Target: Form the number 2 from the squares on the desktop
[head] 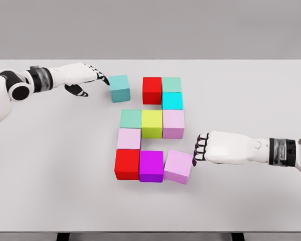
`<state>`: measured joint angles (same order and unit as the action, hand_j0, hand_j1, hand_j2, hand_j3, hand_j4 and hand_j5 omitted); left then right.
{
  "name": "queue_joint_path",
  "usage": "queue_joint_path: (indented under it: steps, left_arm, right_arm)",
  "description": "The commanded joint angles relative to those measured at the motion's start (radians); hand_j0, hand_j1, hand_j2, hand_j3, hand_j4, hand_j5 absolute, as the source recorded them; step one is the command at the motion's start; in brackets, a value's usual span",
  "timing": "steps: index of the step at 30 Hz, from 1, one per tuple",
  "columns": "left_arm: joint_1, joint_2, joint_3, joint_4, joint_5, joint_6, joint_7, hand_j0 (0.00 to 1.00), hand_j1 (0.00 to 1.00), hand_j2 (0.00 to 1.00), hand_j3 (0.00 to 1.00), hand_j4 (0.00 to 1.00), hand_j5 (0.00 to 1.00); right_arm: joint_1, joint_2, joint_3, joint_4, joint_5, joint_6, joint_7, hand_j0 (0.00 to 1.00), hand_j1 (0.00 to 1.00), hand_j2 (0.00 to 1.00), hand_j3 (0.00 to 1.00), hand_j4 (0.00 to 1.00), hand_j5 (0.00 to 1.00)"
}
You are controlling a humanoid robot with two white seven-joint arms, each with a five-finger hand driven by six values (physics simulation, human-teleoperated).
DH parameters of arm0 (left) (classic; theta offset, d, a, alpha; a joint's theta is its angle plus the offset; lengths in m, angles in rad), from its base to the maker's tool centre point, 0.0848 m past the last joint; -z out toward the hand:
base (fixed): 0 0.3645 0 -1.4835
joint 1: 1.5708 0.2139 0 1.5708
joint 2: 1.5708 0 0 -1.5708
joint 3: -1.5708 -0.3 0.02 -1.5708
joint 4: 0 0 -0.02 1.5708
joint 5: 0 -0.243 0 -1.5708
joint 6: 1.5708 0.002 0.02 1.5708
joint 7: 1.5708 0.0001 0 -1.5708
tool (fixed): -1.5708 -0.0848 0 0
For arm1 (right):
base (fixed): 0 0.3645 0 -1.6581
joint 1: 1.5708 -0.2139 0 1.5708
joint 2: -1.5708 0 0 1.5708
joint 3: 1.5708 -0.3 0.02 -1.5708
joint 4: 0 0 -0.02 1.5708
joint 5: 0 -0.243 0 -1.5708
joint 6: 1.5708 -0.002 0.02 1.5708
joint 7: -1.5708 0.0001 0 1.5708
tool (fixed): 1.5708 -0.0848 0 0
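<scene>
bright, even, soft light from above; faint shadows, sharp render, no glare.

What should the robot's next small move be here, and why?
Probably the left hand should nudge the teal cube right until it meets the red cube; a gap there leaves the 2's top row unfinished, and its fingers already touch that cube.

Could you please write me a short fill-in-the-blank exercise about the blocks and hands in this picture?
1. The left hand has its fingertips at the ____ block that stands apart at the top.
2. The right hand touches the tilted ____ block at the bottom right.
3. The yellow-green block sits in the ____ row of the figure.
4. The purple block lies directly right of a ____ block.

Missing words: teal; pink; middle; red
</scene>
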<state>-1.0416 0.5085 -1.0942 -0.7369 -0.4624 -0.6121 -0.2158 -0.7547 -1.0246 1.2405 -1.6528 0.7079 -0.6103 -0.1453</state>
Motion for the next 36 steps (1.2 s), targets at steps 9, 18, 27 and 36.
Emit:
queue_joint_path:
  steps: [9, 18, 27, 36]
  left_arm:
    - [0.0, -0.024, 0.016, 0.01, 0.005, 0.001, -0.02, 0.81, 0.81, 0.81, 0.81, 0.81, 0.81]
    - [-0.006, -0.025, 0.036, 0.024, 0.007, 0.001, -0.02, 0.83, 0.83, 0.83, 0.83, 0.83, 0.83]
    - [-0.006, -0.053, 0.039, 0.037, 0.005, 0.001, -0.022, 0.84, 0.84, 0.84, 0.84, 0.84, 0.84]
    - [-0.006, -0.051, 0.048, 0.054, 0.007, 0.001, -0.022, 0.85, 0.85, 0.85, 0.85, 0.85, 0.85]
  right_arm:
    - [0.0, 0.003, -0.001, -0.002, -0.01, -0.001, 0.0, 0.55, 0.55, 0.55, 0.55, 0.55, 0.55]
    - [-0.002, 0.012, -0.003, 0.002, -0.008, -0.001, 0.0, 0.55, 0.55, 0.55, 0.55, 0.55, 0.55]
    - [0.0, 0.015, -0.016, 0.004, -0.016, -0.001, 0.0, 0.55, 0.55, 0.55, 0.55, 0.55, 0.55]
    - [0.0, 0.023, -0.029, 0.004, -0.018, -0.001, 0.0, 0.56, 0.56, 0.56, 0.56, 0.56, 0.56]
